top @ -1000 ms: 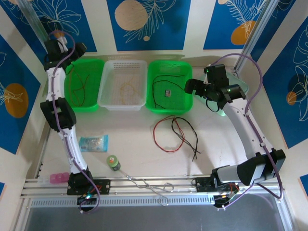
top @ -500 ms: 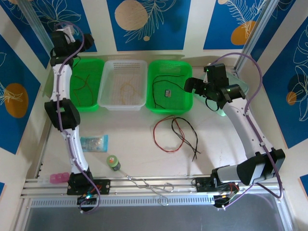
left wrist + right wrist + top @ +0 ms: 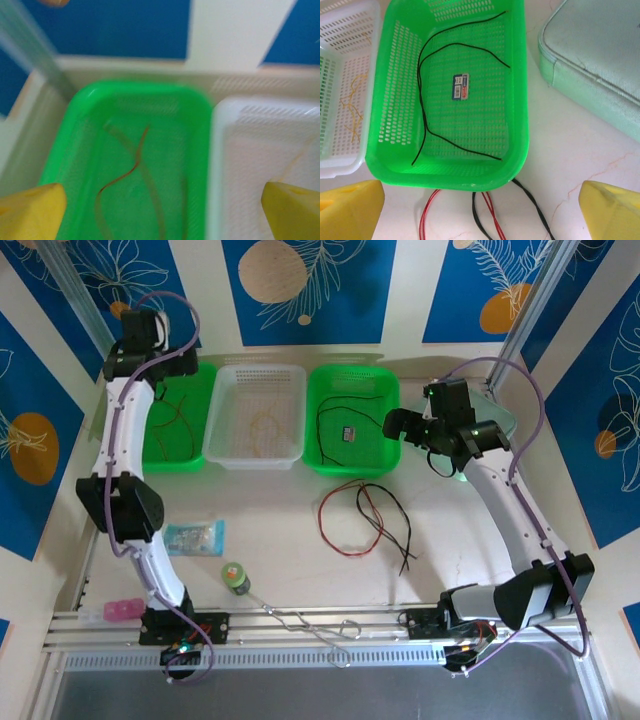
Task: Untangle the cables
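A loose tangle of red and black cables (image 3: 365, 520) lies on the table in front of the right green basket (image 3: 318, 462). That basket holds a black cable (image 3: 422, 100). A red cable (image 3: 122, 172) lies in the left green basket (image 3: 200, 107), and a yellow-tan cable (image 3: 262, 425) lies in the white basket (image 3: 220, 455). My left gripper (image 3: 178, 364) hangs open and empty over the left basket's far end, its yellow fingertips (image 3: 35, 207) wide apart. My right gripper (image 3: 482, 210) hovers open and empty above the right basket's right rim.
A pale teal pouch (image 3: 600, 65) lies right of the right basket. Near the front rail are a bent silver wire (image 3: 310, 625), a small green bottle (image 3: 236, 578), a blue packet (image 3: 195, 537) and a pink block (image 3: 118, 610).
My left arm has risen and turned, keeping its gripper over the far end of the left green basket. The right arm has barely moved.
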Available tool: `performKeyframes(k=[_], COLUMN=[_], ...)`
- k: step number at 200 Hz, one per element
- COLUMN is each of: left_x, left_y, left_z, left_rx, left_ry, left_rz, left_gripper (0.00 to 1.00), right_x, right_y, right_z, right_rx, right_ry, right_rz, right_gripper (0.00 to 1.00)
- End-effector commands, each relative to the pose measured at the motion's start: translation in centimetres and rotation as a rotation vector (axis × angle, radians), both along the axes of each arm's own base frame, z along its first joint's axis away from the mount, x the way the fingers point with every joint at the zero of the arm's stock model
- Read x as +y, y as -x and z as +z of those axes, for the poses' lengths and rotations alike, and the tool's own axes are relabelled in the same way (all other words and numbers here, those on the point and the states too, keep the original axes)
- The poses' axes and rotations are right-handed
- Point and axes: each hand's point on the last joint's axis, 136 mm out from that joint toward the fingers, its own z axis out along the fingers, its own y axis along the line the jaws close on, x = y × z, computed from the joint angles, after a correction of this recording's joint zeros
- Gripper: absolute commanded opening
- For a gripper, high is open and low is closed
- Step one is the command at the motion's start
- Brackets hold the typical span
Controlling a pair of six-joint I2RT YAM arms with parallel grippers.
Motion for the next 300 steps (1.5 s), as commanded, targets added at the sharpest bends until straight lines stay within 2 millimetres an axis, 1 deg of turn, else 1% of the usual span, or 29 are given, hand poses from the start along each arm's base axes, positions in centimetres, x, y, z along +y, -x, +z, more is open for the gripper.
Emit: performKeyframes(k=[1, 15, 23, 48, 66, 90, 100, 127, 160, 204, 210, 225, 242, 263, 300], left_x=[4.6, 6.6, 7.6, 9.8, 11.3, 13.1, 13.8, 15.5, 17.4, 19.2, 19.5, 19.9, 20.1, 20.6, 21.2], left_y=[5.0, 6.8, 7.7, 9.6, 10.8, 12.1, 12.4, 12.2, 11.9, 11.1, 11.0, 10.8, 10.4, 10.2, 9.3], left_z=[-3.3, -3.6, -3.7, -4.8, -6.3, -7.8, -8.3, -9.8, -11.6, -13.6, -13.9, -14.6, -15.2, -15.7, -15.7], left_rx=[0.242, 0.296, 0.299, 0.258, 0.279, 0.259, 0.24, 0.185, 0.165, 0.14, 0.142, 0.149, 0.147, 0.137, 0.12], left_ry=[-0.265, -0.355, -0.369, -0.303, -0.294, -0.207, -0.172, -0.11, -0.061, 0.052, 0.067, 0.098, 0.126, 0.138, 0.143], left_rz=[0.131, 0.196, 0.232, 0.301, 0.344, 0.419, 0.439, 0.475, 0.522, 0.538, 0.542, 0.54, 0.538, 0.545, 0.528], left_gripper=[0.99, 0.99, 0.99, 0.99, 0.99, 1.0, 0.98, 0.92, 0.83, 0.74, 0.72, 0.62, 0.54, 0.52, 0.52], right_x=[1.2, 1.9, 2.4, 3.8, 4.6, 4.9, 5.0, 4.9, 4.5, 4.4, 4.4, 4.5, 4.9, 5.3, 5.9], right_y=[0.4, 0.3, 0.1, -0.3, -0.4, -0.4, -0.3, 0.3, 1.3, 1.8, 1.7, 1.6, 1.3, 1.1, 0.7], right_z=[0.0, 0.1, 0.2, 0.7, 1.3, 2.1, 2.3, 3.1, 3.4, 3.9, 4.0, 4.3, 4.4, 4.7, 4.7], right_rx=[0.01, 0.013, 0.014, 0.022, 0.023, 0.01, 0.011, 0.0, -0.007, -0.016, -0.018, -0.024, -0.025, -0.029, -0.028], right_ry=[-0.042, -0.039, -0.041, -0.035, -0.024, -0.013, -0.008, 0.008, 0.018, 0.024, 0.025, 0.025, 0.024, 0.026, 0.036], right_rz=[0.026, 0.049, 0.061, 0.106, 0.13, 0.143, 0.144, 0.145, 0.129, 0.118, 0.117, 0.121, 0.126, 0.136, 0.148], right_gripper=[1.0, 1.0, 1.0, 1.0, 1.0, 1.0, 1.0, 1.0, 1.0, 1.0, 1.0, 1.0, 1.0, 1.0, 1.0])
